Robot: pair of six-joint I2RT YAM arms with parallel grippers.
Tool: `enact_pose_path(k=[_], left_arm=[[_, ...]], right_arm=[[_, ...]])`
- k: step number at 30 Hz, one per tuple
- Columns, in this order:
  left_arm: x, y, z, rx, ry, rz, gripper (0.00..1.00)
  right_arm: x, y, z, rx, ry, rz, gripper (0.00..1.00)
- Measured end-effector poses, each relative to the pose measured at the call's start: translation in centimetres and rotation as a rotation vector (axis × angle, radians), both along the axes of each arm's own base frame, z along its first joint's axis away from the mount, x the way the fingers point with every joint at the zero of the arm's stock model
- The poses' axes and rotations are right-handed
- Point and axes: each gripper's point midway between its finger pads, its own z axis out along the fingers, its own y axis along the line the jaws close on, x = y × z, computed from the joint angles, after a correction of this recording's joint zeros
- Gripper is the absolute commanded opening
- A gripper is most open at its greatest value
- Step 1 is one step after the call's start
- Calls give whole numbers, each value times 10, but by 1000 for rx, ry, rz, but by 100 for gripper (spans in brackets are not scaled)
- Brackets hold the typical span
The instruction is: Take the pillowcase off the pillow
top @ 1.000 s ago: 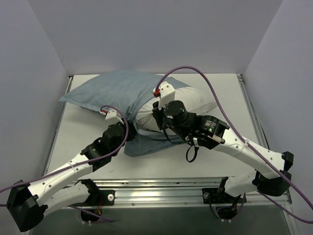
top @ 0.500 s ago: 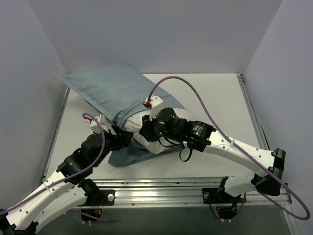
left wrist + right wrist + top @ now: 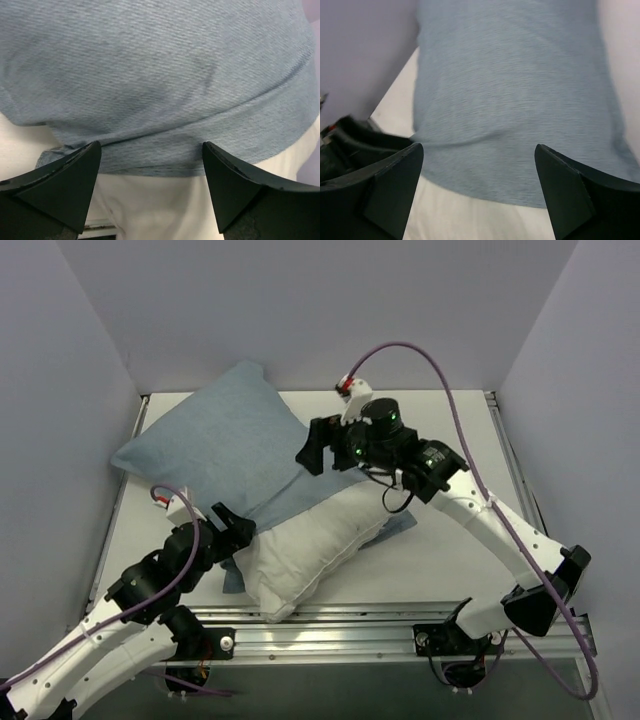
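The blue-grey pillowcase lies at the back left of the table, still covering the far end of the white pillow. The pillow's bare near end points at the table's front edge. My left gripper stands open at the pillow's left corner, by the pillowcase hem, with nothing between its fingers. In the left wrist view the pillowcase lies over the pillow, ahead of the open left gripper. My right gripper hovers open above the hem. Its wrist view shows the empty right gripper over pillowcase and pillow.
The white table is walled on three sides. A metal rail runs along the near edge by the arm bases. Purple cables loop off both wrists. The left arm shows dark at the lower left of the right wrist view.
Both grippers have opened and let go of the fabric. The right arm moved back. More bare pillow now shows, and the pillow has dropped toward the front edge.
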Motion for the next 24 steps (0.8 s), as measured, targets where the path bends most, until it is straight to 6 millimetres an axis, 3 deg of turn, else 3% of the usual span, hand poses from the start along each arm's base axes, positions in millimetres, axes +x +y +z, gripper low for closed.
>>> enact_pose_path(k=[3, 5, 7, 9, 10, 12, 13, 14, 17, 20, 24], left_arm=[[6, 6, -4, 29, 6, 40, 95], [12, 9, -11, 61, 23, 65, 96], [19, 10, -17, 86, 41, 76, 97], [28, 11, -25, 112, 67, 87, 97], [33, 10, -31, 123, 87, 82, 97], [42, 6, -38, 133, 111, 63, 97], [45, 4, -44, 150, 125, 46, 97], [47, 2, -49, 170, 139, 29, 97], [53, 2, -64, 239, 171, -4, 97], [61, 1, -71, 318, 198, -49, 97], [78, -16, -71, 383, 219, -148, 97]], right_arm=[[46, -41, -14, -6, 21, -134, 91], [71, -63, -36, -26, 54, -202, 91], [86, -72, -66, -50, 105, -223, 86], [84, -62, -106, -66, 180, -165, 75], [75, -55, -127, -75, 223, -123, 49], [54, -42, -160, -92, 277, -43, 26], [45, -36, -169, -101, 284, -13, 9], [36, -31, -173, -107, 274, 18, 2], [3, -14, -164, -91, 217, 106, 0], [-43, -1, -147, -82, 154, 188, 0], [-100, 9, -130, -86, 111, 281, 0]])
